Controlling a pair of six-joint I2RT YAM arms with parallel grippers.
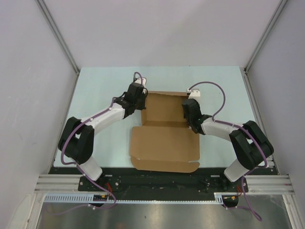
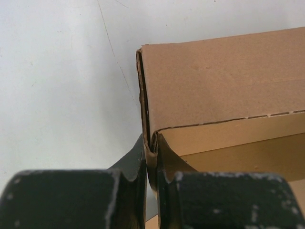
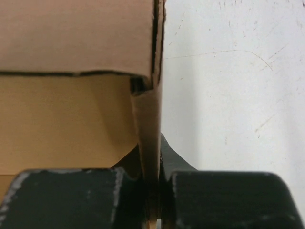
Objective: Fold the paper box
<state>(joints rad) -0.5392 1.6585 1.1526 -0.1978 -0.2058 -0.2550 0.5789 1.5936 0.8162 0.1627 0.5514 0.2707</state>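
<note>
A pale blue table carries the paper box, side walls raised, near flap lying flat. The left gripper is clamped on the box's left wall, the right gripper on its right.

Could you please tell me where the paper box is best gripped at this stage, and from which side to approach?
Take the paper box by its raised side walls, near the far corners. Each is a thin upright sheet, so come from above on the near side and straddle it, one finger inside and one outside, as the left gripper and right gripper do now.
</note>
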